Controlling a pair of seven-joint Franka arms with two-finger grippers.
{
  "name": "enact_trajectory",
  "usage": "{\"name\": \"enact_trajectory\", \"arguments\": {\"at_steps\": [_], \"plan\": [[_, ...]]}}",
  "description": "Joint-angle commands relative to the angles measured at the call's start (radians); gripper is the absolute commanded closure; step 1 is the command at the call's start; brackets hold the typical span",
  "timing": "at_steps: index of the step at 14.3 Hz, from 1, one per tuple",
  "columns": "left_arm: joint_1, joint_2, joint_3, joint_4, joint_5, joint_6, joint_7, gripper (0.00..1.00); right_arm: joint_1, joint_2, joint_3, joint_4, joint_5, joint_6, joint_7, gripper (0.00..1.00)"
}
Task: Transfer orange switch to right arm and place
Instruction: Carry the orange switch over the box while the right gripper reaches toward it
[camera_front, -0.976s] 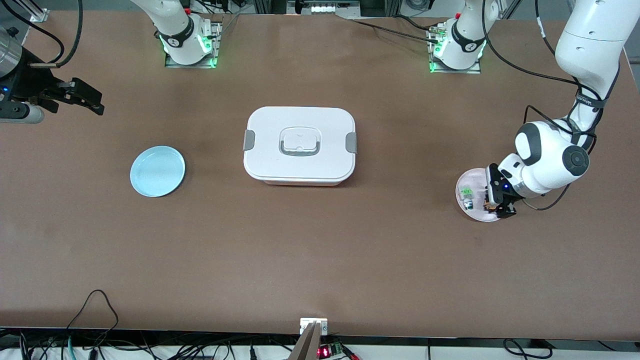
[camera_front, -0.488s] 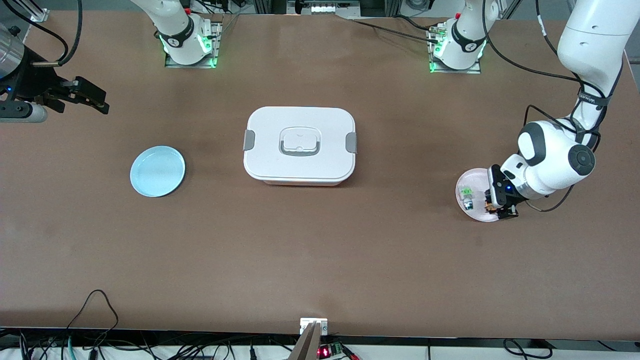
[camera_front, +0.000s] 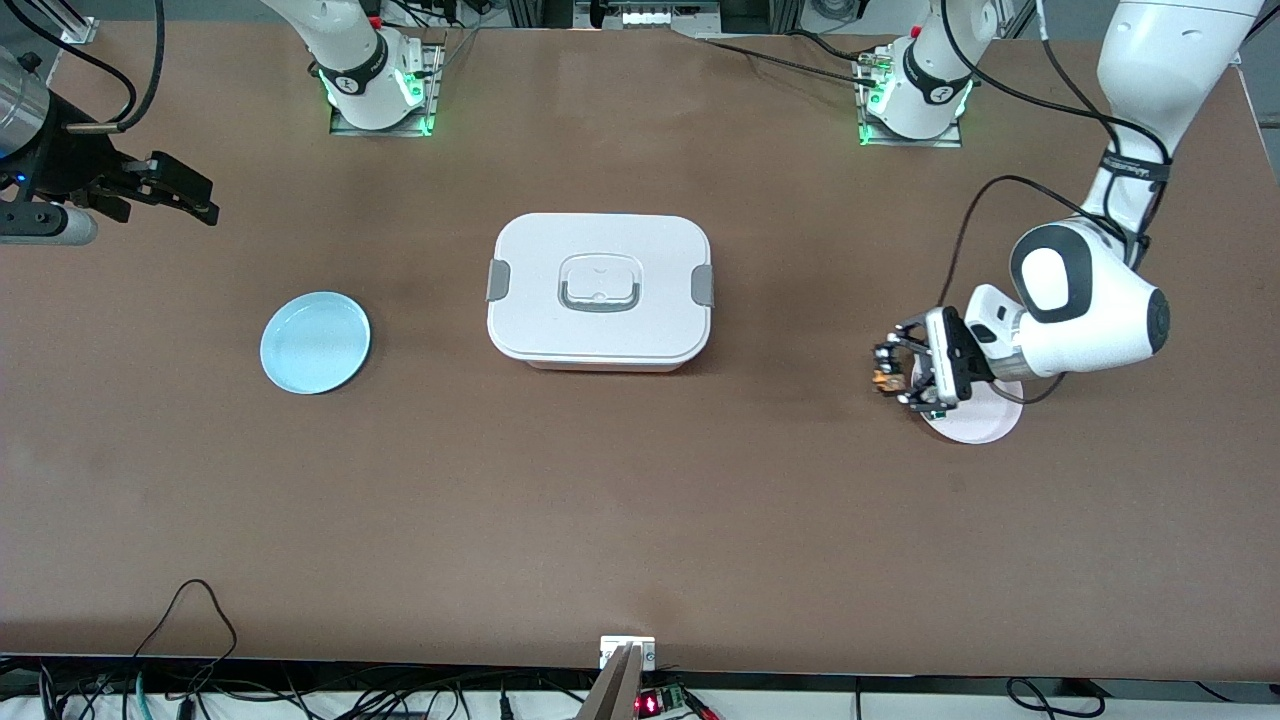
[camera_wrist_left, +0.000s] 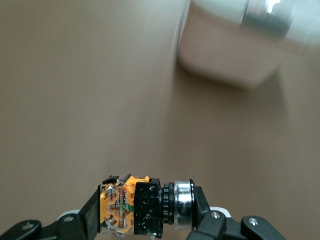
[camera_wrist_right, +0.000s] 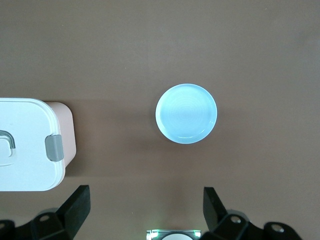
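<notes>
Between left hand (camera_wrist_left: 145, 212) fingers: orange switch (camera_wrist_left: 145, 207), wrist-only.

Brown table (camera_front: 640, 520) — blue plate (camera_front: 315, 343), white lidded box (camera_front: 599, 291), pink plate (camera_front: 985, 423).

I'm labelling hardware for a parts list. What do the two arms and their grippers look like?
Left arm: glossy white shells, dark grey joint caps, black cable looped alongside. Left gripper: black linkage fingers. Right arm: silver metal wrist section, black end part, black cables. Right gripper: slim black fingers. Both bases glow green.
</notes>
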Motion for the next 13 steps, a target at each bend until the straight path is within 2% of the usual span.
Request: {"name": "enact_trajectory", "arguments": {"at_steps": [1,3,6,7,10,11,13], "plan": [[0.007,-0.016,-0.066,0.011,-0.236,-0.098,0.026,1.00,-0.001,-0.020,0.001,-0.011,0.012,-0.011,-0.012,0.00],[0.004,-0.016,-0.144,0.011,-0.432,-0.137,0.027,1.00,-0.003,-0.022,0.005,-0.011,0.029,-0.024,-0.009,0.00],[-0.005,-0.020,-0.273,0.011,-0.716,-0.148,0.027,1.00,-0.004,-0.026,-0.022,-0.011,0.271,-0.059,-0.007,0.00],[-0.006,-0.025,-0.312,0.013,-0.811,-0.146,0.033,1.00,-0.004,-0.026,-0.051,-0.011,0.358,-0.079,-0.010,0.00],[-0.055,-0.023,-0.398,0.028,-1.136,-0.140,0.111,1.00,-0.006,-0.014,-0.114,-0.045,0.676,-0.116,-0.009,0.00],[-0.072,-0.027,-0.409,0.036,-1.196,-0.140,0.125,1.00,-0.006,-0.009,-0.125,-0.062,0.760,-0.117,-0.007,0.00],[-0.094,-0.033,-0.429,0.074,-1.246,-0.134,0.115,1.00,-0.009,0.006,-0.140,-0.094,0.882,-0.114,-0.010,0.00]]}}
